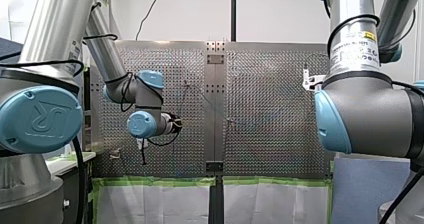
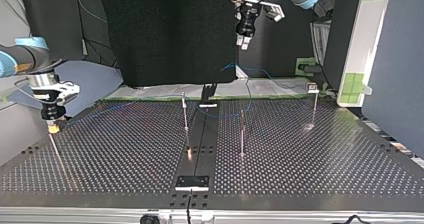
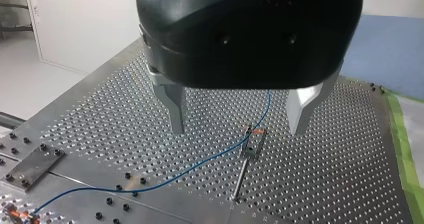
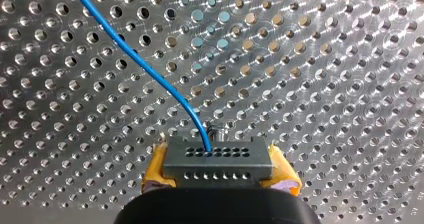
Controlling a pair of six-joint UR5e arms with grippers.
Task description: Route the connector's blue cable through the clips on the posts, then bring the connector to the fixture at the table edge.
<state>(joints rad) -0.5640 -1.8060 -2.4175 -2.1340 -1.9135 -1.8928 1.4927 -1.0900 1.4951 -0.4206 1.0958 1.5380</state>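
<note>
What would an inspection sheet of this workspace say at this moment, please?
Surface: perforated table, metal, flat.
Job's things: connector, gripped; thin posts standing upright on the table.
Clutter: nothing seen.
Pincers: right pincer shut on the connector, a yellow pad on either side; left pincer open, empty, above the table.
Cables: blue cable leaves the connector and runs over the table to a clip on a post; whether it sits in the clip cannot be told.
Surroundings: green tape along the table edge; black screen behind the table.
</note>
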